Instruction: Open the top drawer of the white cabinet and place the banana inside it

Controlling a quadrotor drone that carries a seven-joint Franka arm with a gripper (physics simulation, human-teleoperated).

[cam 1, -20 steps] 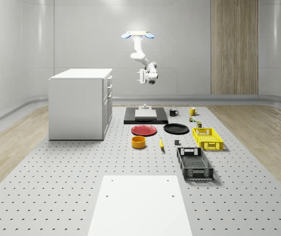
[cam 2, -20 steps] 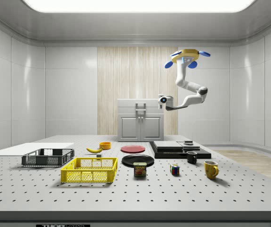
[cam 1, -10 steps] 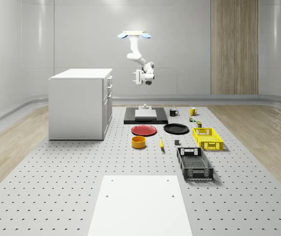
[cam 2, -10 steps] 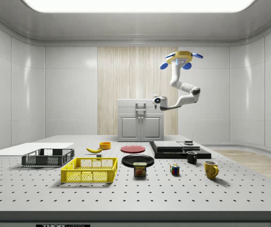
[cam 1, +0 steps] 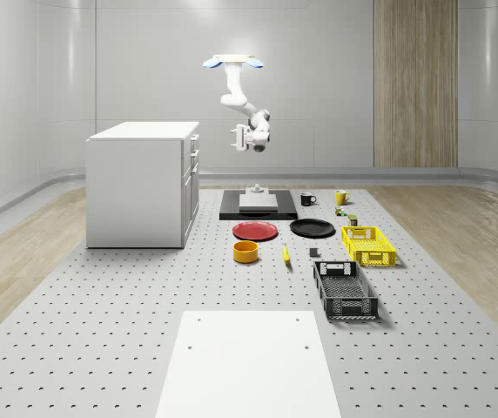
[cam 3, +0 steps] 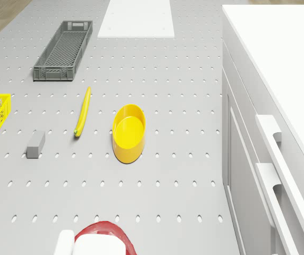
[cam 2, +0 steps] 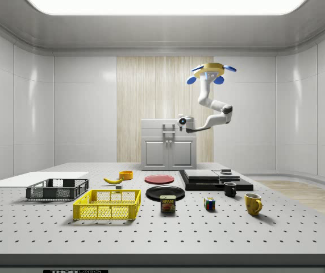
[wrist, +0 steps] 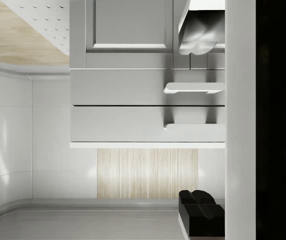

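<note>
The white cabinet [cam 1: 143, 185] stands at the whole-scene view's left, all drawers closed; its top drawer [cam 1: 194, 144] sits just under the top. In the wrist view the top drawer's handle [wrist: 195, 131] faces the camera. The banana [cam 1: 286, 253] lies on the perforated table between the yellow bowl and the crates, also the banana [cam 2: 113, 180] and the banana [cam 3: 83, 111]. The drone [cam 1: 232, 61] hovers high beside the cabinet's front. My gripper [cam 1: 238, 138] hangs at top-drawer height, a gap away from the cabinet front, gripper [cam 2: 180, 120].
A yellow bowl [cam 1: 246, 252], red plate [cam 1: 256, 231] and black plate [cam 1: 312, 228] lie near the banana. A yellow crate [cam 1: 368, 245] and dark grey crate [cam 1: 345, 290] stand to the right. A black platform [cam 1: 258, 207] is behind, a white sheet [cam 1: 245, 361] in front.
The drone and arm have shifted toward the whole-scene view's left, bringing the gripper nearer the cabinet front. The banana and other objects have not moved.
</note>
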